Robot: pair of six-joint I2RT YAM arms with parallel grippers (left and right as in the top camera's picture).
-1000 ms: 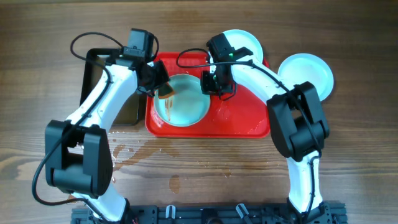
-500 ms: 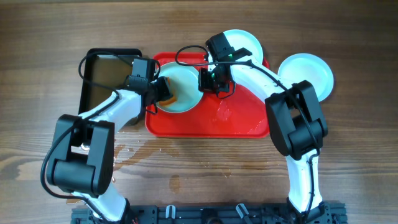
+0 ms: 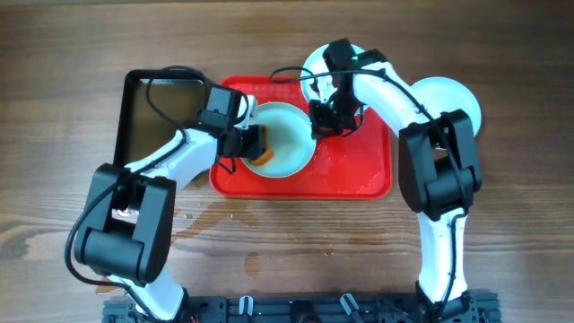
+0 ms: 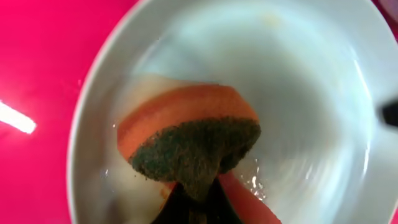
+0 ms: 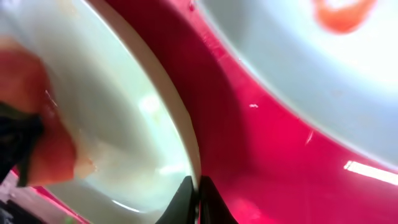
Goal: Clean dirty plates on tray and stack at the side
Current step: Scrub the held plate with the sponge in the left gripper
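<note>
The plate (image 3: 289, 135) in the middle of the red tray (image 3: 359, 176) has slid a bit right, its rim pinched tight by the right gripper (image 3: 320, 124), and the left gripper (image 3: 253, 144), squeezing the sponge (image 4: 189, 140), has rubbed further in, so washing goes on.

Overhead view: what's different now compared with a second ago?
The plate being scrubbed, pinched at its rim by the right gripper, slid rightward on the red tray. The left gripper swept its orange sponge from that plate's upper left down to its lower left. The tray, the black pan, the plate at the tray's back edge and the plate off the tray stayed put.
</note>
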